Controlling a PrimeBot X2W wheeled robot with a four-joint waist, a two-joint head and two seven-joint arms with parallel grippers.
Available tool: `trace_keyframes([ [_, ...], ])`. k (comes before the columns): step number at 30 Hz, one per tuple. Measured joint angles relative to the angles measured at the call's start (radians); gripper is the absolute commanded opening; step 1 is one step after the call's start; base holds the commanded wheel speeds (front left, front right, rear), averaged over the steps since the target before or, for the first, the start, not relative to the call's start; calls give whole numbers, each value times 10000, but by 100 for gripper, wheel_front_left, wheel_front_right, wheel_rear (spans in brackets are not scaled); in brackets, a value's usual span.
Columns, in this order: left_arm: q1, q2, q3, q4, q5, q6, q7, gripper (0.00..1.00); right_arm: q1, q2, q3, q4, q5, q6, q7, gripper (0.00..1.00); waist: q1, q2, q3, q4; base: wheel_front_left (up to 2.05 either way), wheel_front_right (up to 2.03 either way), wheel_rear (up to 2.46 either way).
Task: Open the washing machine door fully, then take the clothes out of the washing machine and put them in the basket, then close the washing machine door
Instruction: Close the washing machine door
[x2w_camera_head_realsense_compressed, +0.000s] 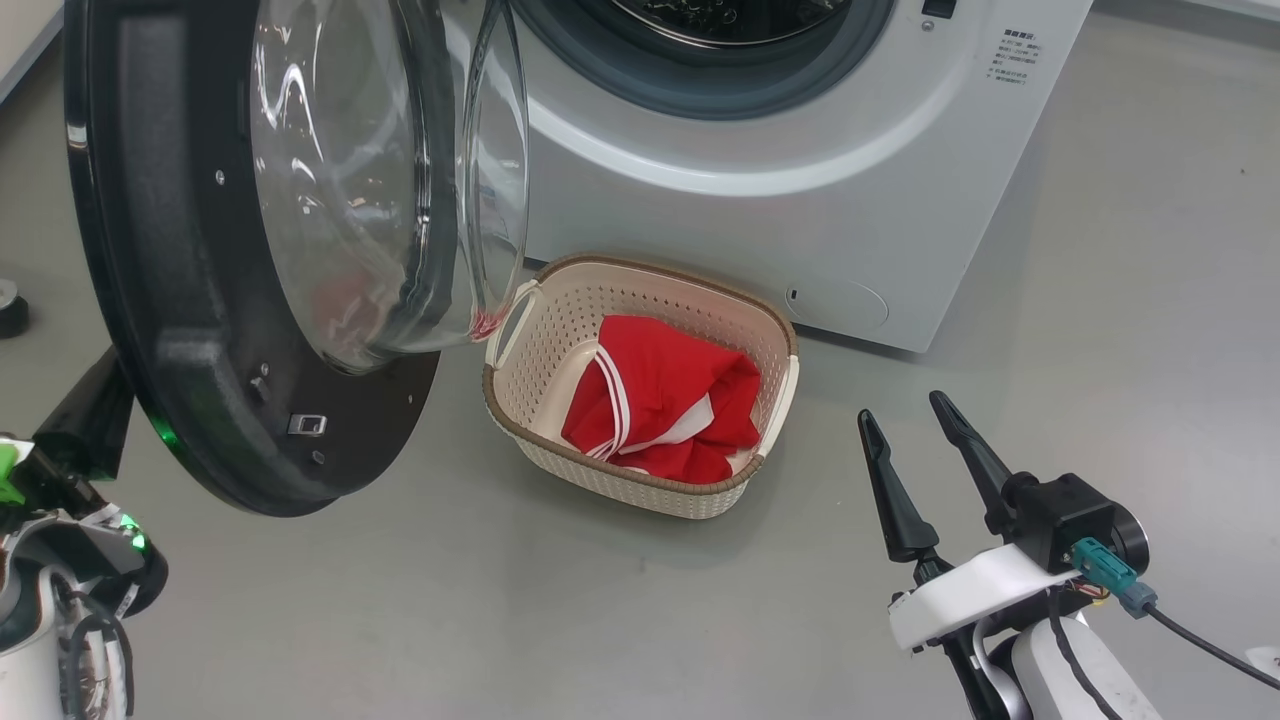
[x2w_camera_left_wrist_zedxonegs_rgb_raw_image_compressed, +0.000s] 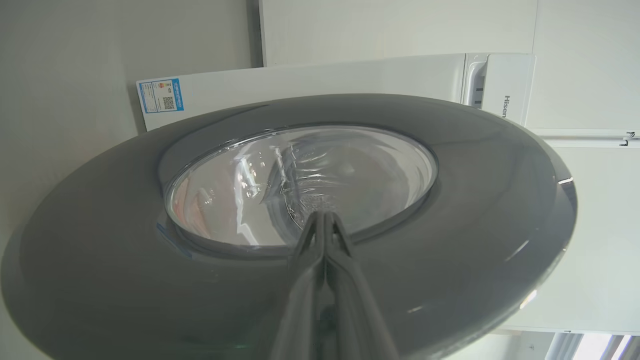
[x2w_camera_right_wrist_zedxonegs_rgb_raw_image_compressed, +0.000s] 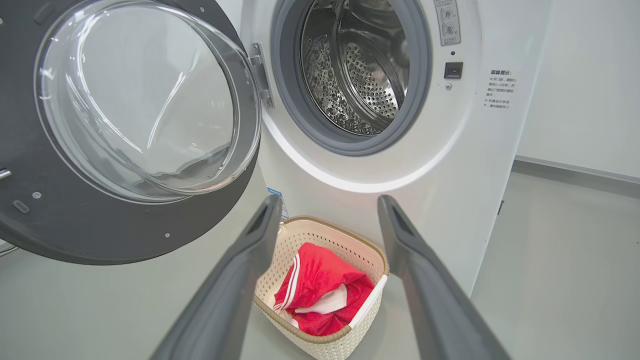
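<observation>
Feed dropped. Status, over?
Left pincer shut at washing machine door's outer face. Right pincer open, empty. Clothes in basket; door open. Basket on floor near door.

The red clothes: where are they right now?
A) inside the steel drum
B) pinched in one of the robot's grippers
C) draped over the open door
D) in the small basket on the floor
D: the clothes lie bunched in the basket on the floor in front of the washing machine, and the drum looks empty in the right wrist view.
</observation>
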Motion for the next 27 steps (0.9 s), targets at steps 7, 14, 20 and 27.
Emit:
trace_keyframes([
  [7, 35, 19, -144, -263, -169, 86, 715, 0, -3, 0, 6, 13, 0, 0, 0, 100, 0, 0, 6, -3, 0, 0, 0],
  [14, 202, -27, -142, -575, -744, 178, 1269, 0, -14, 8, 8, 27, 0, 0, 0, 100, 0, 0, 17, -43, 0, 0, 0],
  [20, 418, -92, -499, -993, -918, 178, 1852, 0, -19, 13, 8, 48, 0, 0, 0, 100, 0, 0, -1, -101, 0, 0, 0],
  [27, 822, -142, -704, -1237, -918, 188, 2115, 0, -115, 33, 163, 107, 0, 0, 0, 100, 0, 0, -34, -300, 0, 0, 0],
])
